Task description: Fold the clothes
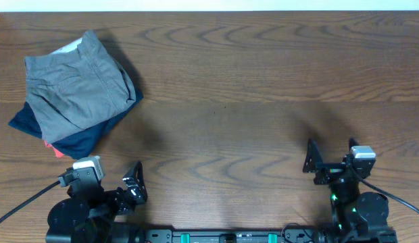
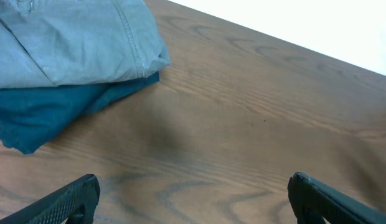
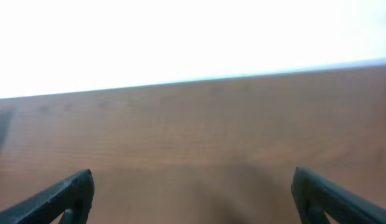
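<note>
The grey shorts [image 1: 74, 84] lie folded at the table's far left, on top of a dark navy folded garment [image 1: 84, 138]. In the left wrist view the shorts [image 2: 68, 37] fill the upper left over the navy garment [image 2: 50, 112]. My left gripper [image 1: 132, 183] is open and empty near the front edge, in front of the pile and apart from it; its fingertips show in the left wrist view [image 2: 193, 193]. My right gripper [image 1: 329, 158] is open and empty at the front right, over bare wood [image 3: 193, 193].
A small red-orange cloth scrap [image 1: 58, 151] peeks out from under the navy garment's front edge. The wooden table [image 1: 250, 94] ends at a white strip along the far edge.
</note>
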You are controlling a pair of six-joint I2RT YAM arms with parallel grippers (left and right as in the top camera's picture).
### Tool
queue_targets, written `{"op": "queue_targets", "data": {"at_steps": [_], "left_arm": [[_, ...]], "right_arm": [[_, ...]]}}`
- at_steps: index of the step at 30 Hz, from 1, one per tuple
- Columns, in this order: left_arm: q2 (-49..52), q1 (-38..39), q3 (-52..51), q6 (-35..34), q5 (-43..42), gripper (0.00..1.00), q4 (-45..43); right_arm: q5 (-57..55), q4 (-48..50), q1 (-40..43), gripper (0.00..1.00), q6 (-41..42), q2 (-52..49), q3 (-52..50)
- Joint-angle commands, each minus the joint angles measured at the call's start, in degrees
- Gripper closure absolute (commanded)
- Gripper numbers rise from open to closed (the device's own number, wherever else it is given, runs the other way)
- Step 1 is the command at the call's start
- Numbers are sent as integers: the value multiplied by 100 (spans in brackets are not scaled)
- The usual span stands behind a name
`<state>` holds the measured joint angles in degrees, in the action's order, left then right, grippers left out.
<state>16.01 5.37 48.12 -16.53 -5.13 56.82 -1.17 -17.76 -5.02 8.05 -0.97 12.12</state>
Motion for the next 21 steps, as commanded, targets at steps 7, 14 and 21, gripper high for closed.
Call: {"op": "queue_targets", "data": {"at_steps": [7,14,21], "left_arm": [[-20,20,-55,-7,87,2,13],[-20,20,-55,-7,90,2,13],[-20,20,-55,-7,87,2,13]], "right_arm": [[205,1486,142,1,-868,68,-1182],[208,1357,142,1,-940,59,-1180],[208,1357,142,1,-940,59,-1180]]}}
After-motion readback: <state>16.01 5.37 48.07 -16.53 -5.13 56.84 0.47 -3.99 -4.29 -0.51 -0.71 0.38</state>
